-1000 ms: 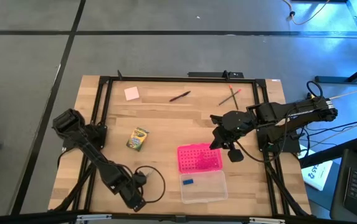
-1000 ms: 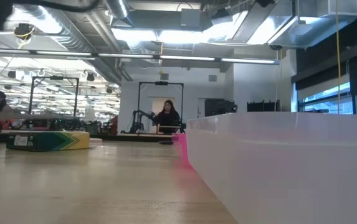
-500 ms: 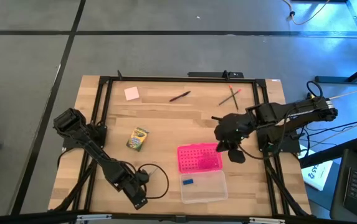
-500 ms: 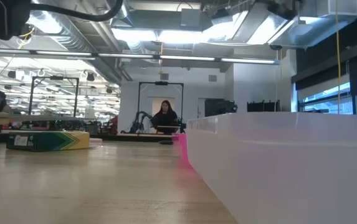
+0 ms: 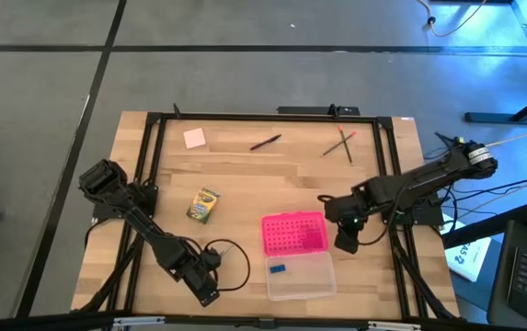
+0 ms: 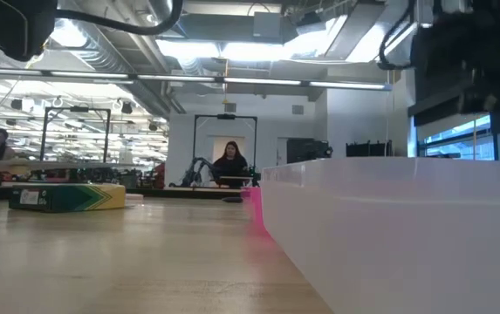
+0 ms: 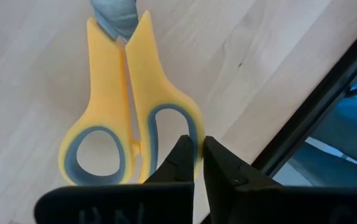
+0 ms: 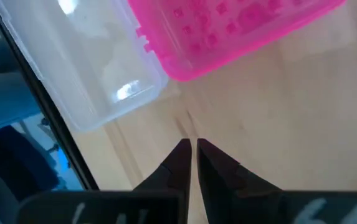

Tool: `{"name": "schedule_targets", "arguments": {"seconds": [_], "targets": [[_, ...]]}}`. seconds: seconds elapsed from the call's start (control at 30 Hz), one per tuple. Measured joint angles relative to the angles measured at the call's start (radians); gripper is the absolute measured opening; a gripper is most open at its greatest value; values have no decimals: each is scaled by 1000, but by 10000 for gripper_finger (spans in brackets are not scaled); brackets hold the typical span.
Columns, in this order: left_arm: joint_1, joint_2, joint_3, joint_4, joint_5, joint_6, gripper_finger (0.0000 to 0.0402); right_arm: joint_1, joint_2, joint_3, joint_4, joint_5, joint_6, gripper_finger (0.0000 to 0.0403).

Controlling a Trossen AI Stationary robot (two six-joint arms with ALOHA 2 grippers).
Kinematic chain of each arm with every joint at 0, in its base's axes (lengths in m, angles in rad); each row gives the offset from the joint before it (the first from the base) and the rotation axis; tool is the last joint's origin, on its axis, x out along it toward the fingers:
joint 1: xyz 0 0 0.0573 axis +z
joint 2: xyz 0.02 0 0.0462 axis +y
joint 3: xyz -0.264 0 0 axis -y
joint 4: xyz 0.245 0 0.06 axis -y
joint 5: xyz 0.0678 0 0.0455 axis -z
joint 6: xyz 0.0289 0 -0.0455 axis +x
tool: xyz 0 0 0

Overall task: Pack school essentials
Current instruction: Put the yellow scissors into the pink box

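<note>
The left gripper [image 7: 197, 152] sits low at the desk's [image 5: 245, 184] near left corner, its fingers pinched on one loop of the yellow-handled scissors [image 7: 125, 106], which hang just off the wood by the black frame rail. The right gripper [image 8: 192, 155] hangs just right of the pink perforated lid [image 5: 294, 233], fingers nearly touching and holding nothing, with the clear case [image 5: 300, 275] near it. Since a second ago the right arm has stretched out lower and slid toward the near edge; the left gripper has crept slightly right. The green-yellow crayon box [image 5: 203, 204] lies left of centre, a tiny blue eraser [image 5: 278, 268] rests inside the case, and the pink sticky-note pad [image 5: 194, 138], dark red pen [image 5: 265, 142] and pencils [image 5: 340, 142] line the far side
</note>
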Motion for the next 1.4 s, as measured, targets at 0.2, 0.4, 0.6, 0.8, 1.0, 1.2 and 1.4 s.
{"name": "schedule_targets", "arguments": {"seconds": [0.2, 0.4, 0.6, 0.8, 1.0, 1.2, 1.4], "targets": [[8, 0, 0, -13, 1, 15, 3, 27, 0, -140, 261, -13, 79, 30], [20, -23, 0, -29, 4, 66, 3, 43, 0, -163, 312, -18, 94, 30], [67, -94, 0, -104, 16, 120, 2, 45, 0, -105, 302, -11, 44, 30], [126, -162, 1, -99, 13, 172, 2, 52, 0, -65, 288, 1, 35, 30], [181, -184, 1, -20, 12, 279, 3, 81, 0, -3, 277, 1, 35, 30], [235, -184, 1, 102, 25, 394, 2, 116, -1, 143, 164, 80, 30, 30], [282, -182, 1, 201, 30, 502, 2, 167, -1, 317, 2, 188, 39, 30]]}}
